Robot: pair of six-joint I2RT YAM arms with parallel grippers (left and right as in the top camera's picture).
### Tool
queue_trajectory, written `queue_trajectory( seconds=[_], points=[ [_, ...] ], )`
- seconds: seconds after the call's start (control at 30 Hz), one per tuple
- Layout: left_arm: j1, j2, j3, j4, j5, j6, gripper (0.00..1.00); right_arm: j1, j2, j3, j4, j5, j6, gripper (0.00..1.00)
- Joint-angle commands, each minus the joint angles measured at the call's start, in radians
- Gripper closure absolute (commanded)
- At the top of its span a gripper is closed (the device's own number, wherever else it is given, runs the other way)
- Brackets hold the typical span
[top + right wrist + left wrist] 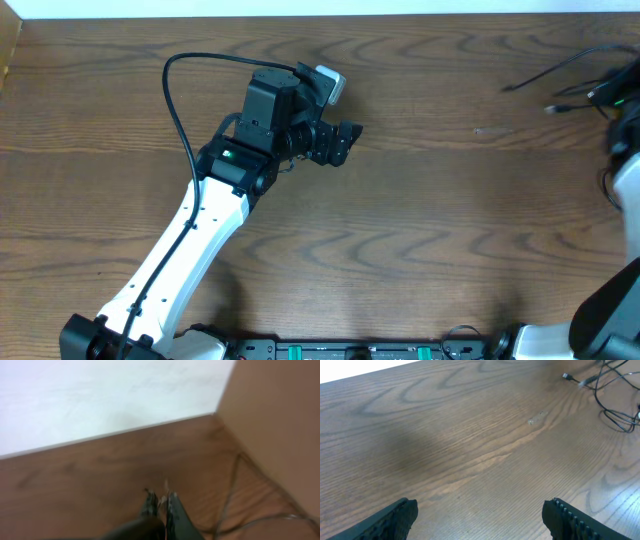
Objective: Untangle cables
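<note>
Quick take on the reach: the cables are bunched way off at 2 o'clock on the table. The left gripper sits nearer the middle, a bit toward 11, with its fingers spread wide and nothing between them. From there the pile is well apart, roughly toward 2 to 3 o'clock.

The right gripper is over by that corner with its fingers pressed together. I can't tell if it's nipping a strand.

My guess is the left needs to go get one cord. I'd come in low and pick the loose plug end sticking out on the 9 o'clock side of the pile. Close on that single strand only, then drag it slowly toward 9. Grabbing two would likely just tighten the mess.
</note>
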Motion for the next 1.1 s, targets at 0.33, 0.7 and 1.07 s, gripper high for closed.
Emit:
queue_trajectory(
  seconds=[0.33, 0.7, 1.07],
  points=[
    [0.001, -0.009, 0.003, -0.002, -0.017, 0.006, 0.15, -0.133, 0.499, 0.705, -0.410, -0.045, 0.097, 0.99],
    [0.001, -0.009, 0.003, -0.002, -0.017, 0.006, 0.15, -0.178, 0.887, 0.949, -0.657, -0.052, 0.318, 0.99],
    [0.001, -0.009, 0.003, -0.002, -0.017, 0.006, 0.14, -0.209, 0.995, 0.953, -0.760, -0.056, 0.362, 0.80]
  ],
)
